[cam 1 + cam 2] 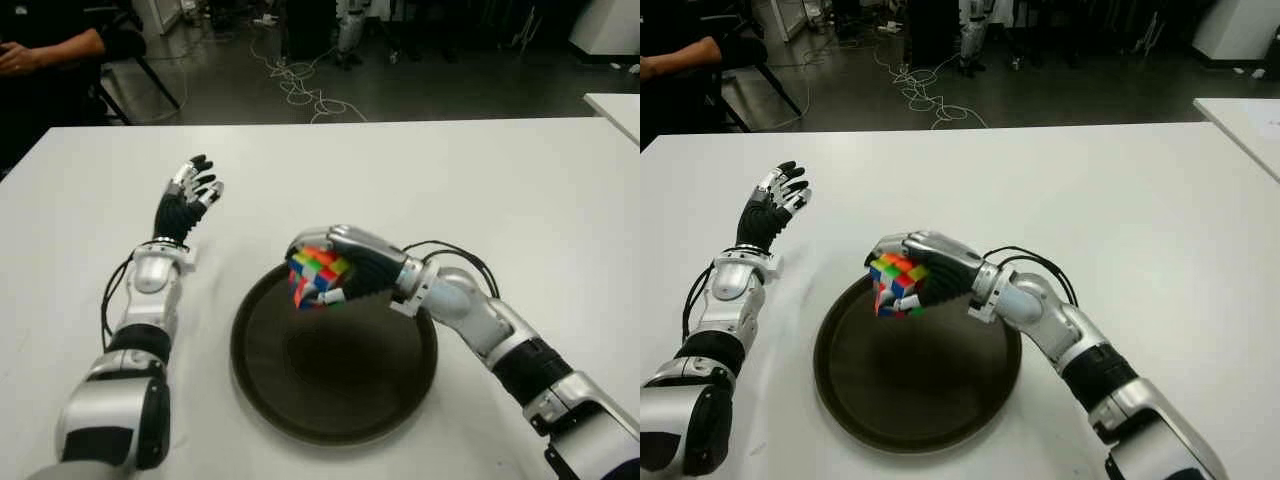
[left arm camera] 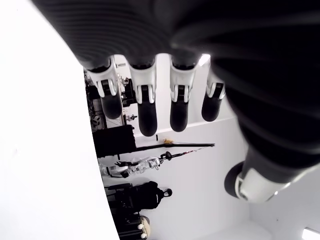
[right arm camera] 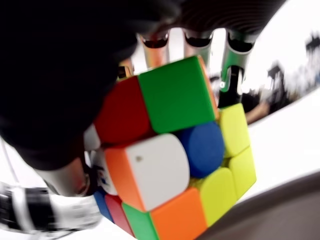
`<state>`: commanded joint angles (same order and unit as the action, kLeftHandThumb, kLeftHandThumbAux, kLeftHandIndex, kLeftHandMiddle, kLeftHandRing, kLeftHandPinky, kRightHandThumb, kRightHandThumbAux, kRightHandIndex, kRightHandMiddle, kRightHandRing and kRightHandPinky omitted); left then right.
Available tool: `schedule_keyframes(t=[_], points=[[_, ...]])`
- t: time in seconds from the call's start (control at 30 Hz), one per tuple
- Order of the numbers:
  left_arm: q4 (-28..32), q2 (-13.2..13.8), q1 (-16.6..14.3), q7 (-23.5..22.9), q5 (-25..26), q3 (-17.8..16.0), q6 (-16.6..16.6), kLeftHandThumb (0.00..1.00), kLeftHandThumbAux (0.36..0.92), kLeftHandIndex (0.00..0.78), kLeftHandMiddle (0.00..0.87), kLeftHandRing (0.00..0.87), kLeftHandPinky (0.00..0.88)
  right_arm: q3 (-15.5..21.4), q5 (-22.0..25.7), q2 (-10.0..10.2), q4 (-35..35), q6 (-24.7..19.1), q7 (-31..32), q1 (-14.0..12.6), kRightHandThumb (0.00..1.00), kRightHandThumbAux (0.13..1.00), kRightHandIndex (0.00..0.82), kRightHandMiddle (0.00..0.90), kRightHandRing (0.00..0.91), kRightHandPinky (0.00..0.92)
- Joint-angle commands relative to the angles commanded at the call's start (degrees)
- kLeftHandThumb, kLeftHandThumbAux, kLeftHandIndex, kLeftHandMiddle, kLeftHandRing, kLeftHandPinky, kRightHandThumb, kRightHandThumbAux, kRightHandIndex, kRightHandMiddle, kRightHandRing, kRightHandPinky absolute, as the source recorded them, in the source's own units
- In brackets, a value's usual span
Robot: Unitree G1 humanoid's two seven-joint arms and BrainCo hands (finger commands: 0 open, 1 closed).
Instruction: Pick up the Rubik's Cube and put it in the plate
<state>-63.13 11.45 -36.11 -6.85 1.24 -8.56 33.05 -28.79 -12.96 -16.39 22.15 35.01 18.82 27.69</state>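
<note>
The right hand (image 1: 345, 265) holds its fingers clamped around the Rubik's Cube (image 1: 318, 277) just above the far rim of the dark round plate (image 1: 300, 400), apparently poised for release, while the left hand (image 1: 188, 195), fingers spread and empty, shows well left of the plate.

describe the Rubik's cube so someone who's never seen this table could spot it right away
On the white table sits a round dark plate. At its far-left rim the right hand grips the cube, the only multicoloured thing there.
</note>
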Motion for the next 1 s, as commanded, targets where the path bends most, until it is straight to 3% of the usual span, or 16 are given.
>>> schedule_keyframes(t=[0.33,0.83,1.0], points=[[0.4,0.1,0.1,-0.1,-0.1,0.3,0.2,0.000,0.641,0.135,0.165,0.135,0.104,2.2,-1.3,0.7,-0.4,-0.6,2.7,-0.1,0.836,0.688,0.401,0.571,0.695,0.694],[0.8,0.2,0.2,-0.2,0.0,0.4,-0.2,0.000,0.594,0.119,0.157,0.134,0.108,3.0,-3.4,-0.3,-1.6,-1.5,6.4,0.4,0.836,0.689,0.398,0.576,0.697,0.694],[0.9,0.3,0.2,0.3,-0.3,0.5,-0.3,0.000,0.606,0.119,0.163,0.139,0.113,3.5,-4.2,0.0,-2.4,-2.3,6.0,0.0,0.836,0.689,0.396,0.573,0.686,0.686]])
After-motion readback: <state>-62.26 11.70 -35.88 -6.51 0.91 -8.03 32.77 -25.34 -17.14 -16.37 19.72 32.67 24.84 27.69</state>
